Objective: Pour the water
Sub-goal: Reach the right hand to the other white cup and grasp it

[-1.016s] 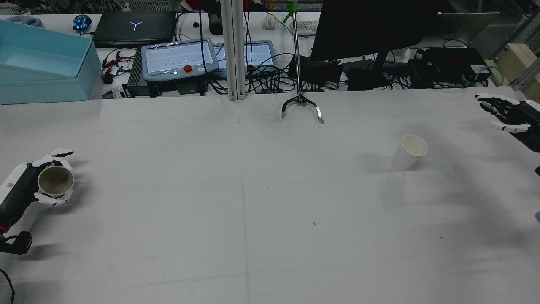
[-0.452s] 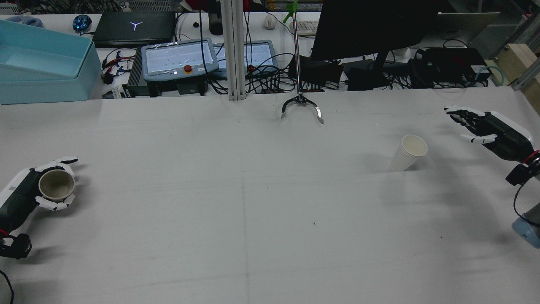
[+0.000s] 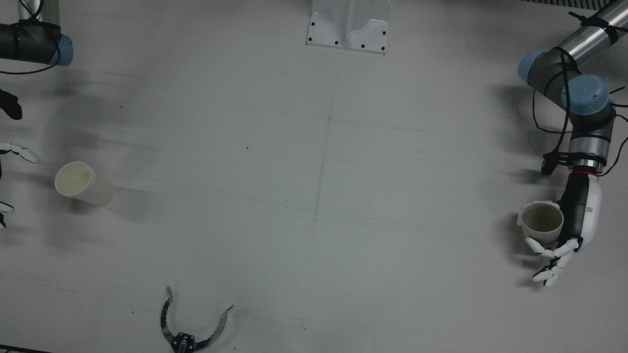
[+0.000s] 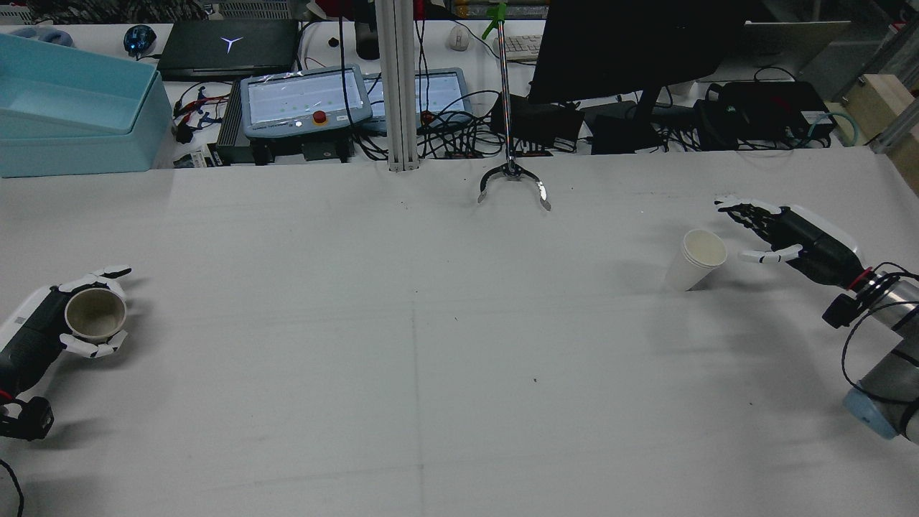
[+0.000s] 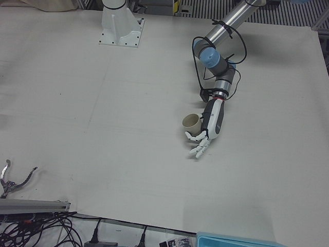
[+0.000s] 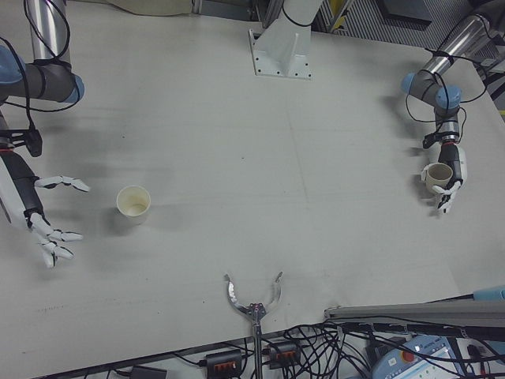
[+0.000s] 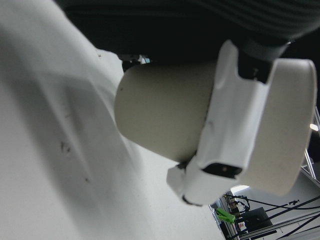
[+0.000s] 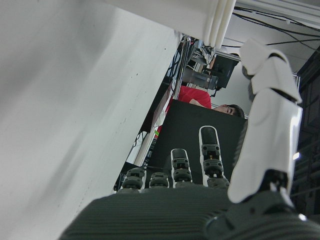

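A beige cup sits in my left hand near the table's left edge in the rear view, mouth up. My left hand is shut on this cup; a white finger crosses its wall in the left hand view. A white paper cup stands on the right half of the table. My right hand hovers open just to its right, fingers spread and apart from it. The right-front view shows the same hand beside the paper cup.
A metal reacher claw lies at the table's far edge, mid-width. Behind the table are a light blue box, teach pendants, cables and an aluminium post. A white base plate sits at the robot's side.
My right hand has swept in from the table's right edge toward the paper cup and lowered beside it. My left hand with the beige cup has shifted only slightly.
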Available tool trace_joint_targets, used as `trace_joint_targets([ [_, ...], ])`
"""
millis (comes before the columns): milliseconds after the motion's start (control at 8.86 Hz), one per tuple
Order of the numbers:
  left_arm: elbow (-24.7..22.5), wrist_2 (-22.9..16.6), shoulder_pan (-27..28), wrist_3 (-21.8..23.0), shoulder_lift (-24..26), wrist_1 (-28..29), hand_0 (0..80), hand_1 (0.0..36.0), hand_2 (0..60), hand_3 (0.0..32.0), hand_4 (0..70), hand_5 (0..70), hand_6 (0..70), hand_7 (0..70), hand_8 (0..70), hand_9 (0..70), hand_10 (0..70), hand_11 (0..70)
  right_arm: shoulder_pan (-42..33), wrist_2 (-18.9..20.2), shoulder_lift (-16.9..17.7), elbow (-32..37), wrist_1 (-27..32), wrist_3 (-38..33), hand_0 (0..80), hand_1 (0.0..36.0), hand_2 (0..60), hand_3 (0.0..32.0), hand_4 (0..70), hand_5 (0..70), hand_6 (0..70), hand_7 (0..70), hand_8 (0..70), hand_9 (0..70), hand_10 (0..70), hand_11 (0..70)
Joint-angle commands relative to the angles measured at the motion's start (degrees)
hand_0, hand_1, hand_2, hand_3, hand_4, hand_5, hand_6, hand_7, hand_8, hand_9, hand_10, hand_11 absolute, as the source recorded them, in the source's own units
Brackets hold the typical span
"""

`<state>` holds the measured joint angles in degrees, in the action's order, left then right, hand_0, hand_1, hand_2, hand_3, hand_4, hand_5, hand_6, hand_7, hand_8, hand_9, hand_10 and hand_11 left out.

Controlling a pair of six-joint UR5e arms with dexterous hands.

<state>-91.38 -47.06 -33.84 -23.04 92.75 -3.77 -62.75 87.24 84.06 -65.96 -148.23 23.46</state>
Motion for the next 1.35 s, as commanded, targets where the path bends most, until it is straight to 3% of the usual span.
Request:
trace_joint_targets([
  [0, -0.03, 0.30, 0.00, 0.10, 0.15, -0.09, 80.0, 36.0, 60.0, 0.0, 70.0, 70.0, 18.0, 18.6, 10.8, 10.3, 8.3, 15.6, 1.57, -0.05, 0.66, -0.31, 0.05, 0.53, 56.5, 22.7, 16.3, 0.0, 17.5, 26.2, 6.7, 18.3, 1.6, 2.2, 2.1, 5.3],
  [113, -0.03, 0.30, 0.00, 0.10, 0.15, -0.18, 80.0, 36.0, 60.0, 0.0, 70.0, 70.0, 17.7, 18.4, 10.8, 10.3, 8.1, 15.4, 1.93, -0.05, 0.93, -0.31, 0.05, 0.71, 55.1, 20.8, 13.0, 0.0, 16.2, 25.5, 5.8, 17.5, 1.5, 2.1, 1.5, 4.2],
  [226, -0.12, 0.39, 0.00, 0.01, 0.06, -0.18, 80.0, 36.0, 60.0, 0.0, 70.0, 70.0, 17.7, 18.5, 10.9, 10.3, 8.1, 15.3, 2.36, -0.05, 1.19, -0.40, 0.05, 1.23, 54.4, 21.3, 17.4, 0.0, 15.9, 25.6, 5.6, 17.3, 1.4, 2.0, 1.4, 4.0],
  [339, -0.12, 0.39, 0.00, 0.10, 0.06, -0.10, 80.0, 36.0, 60.0, 0.0, 70.0, 70.0, 17.7, 18.4, 10.9, 10.3, 8.1, 15.2, 3.07, -0.23, 1.02, -0.49, 0.05, 2.46, 55.0, 22.0, 17.8, 0.0, 15.5, 25.6, 5.3, 17.0, 1.5, 2.0, 1.3, 4.0],
  [452, -0.12, 0.39, 0.00, 0.10, 0.06, -0.09, 80.0, 36.0, 60.0, 0.0, 70.0, 70.0, 17.6, 18.2, 11.0, 10.1, 7.9, 14.9, 3.51, -0.23, 0.67, -1.27, -0.13, 3.51, 54.7, 20.6, 12.6, 0.0, 14.0, 24.8, 4.3, 16.1, 1.5, 1.8, 1.0, 3.5],
  [903, 0.06, 0.48, 0.00, 0.10, -0.12, 0.26, 80.0, 36.0, 60.0, 0.0, 70.0, 70.0, 17.5, 17.8, 10.9, 10.1, 7.9, 14.9, 6.92, -2.42, 0.32, -2.33, -0.83, 4.84, 55.9, 24.0, 22.7, 0.0, 15.6, 26.9, 5.9, 18.2, 1.7, 2.2, 1.6, 4.6],
  [1242, -0.03, 0.48, 0.00, 0.10, -0.29, 0.69, 80.0, 36.0, 60.0, 0.0, 70.0, 70.0, 17.6, 17.7, 11.2, 10.3, 8.1, 15.1, 9.66, -4.97, -0.56, -2.25, -0.83, 5.19, 55.9, 23.5, 20.5, 1.0, 15.5, 27.3, 6.0, 18.5, 1.6, 2.3, 1.5, 4.5],
])
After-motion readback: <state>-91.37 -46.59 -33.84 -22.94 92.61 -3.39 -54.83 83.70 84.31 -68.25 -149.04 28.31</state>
